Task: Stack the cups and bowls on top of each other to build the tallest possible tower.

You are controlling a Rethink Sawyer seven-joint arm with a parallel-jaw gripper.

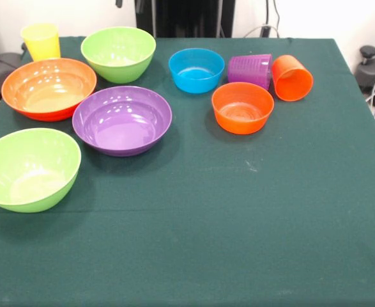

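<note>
Front view, the only one on hand. Green-clothed table (238,224), pedestal base (187,16) dark at 12 o'clock beyond the far edge; no arm or gripper comes down into the picture, so I cannot tell how its fingers stand or whether it has hold of anything. All task pieces sit apart on the cloth, nothing stacked. At about 10 o'clock from table centre, the large orange bowl (48,88), upright; just past it at the far-left corner, the yellow cup (41,41), upright. At 11 o'clock, a lime green bowl (118,54), rim close to the orange bowl's. The purple bowl (122,119) sits left of centre, just beside the orange bowl at its 4 o'clock, edges near or touching, cannot tell which. At 8 o'clock, the second lime green bowl (30,168) overhangs the left edge of the picture. At 12 o'clock, the small blue bowl (196,70), upright. At 1 o'clock, the ribbed purple cup (250,70), lying on its side, and just beside it the orange cup (292,78), also tipped over, mouth facing the camera. The small orange bowl (242,107) stands at 6 o'clock of the purple cup, near both cups. Near half of the cloth is bare.
</note>
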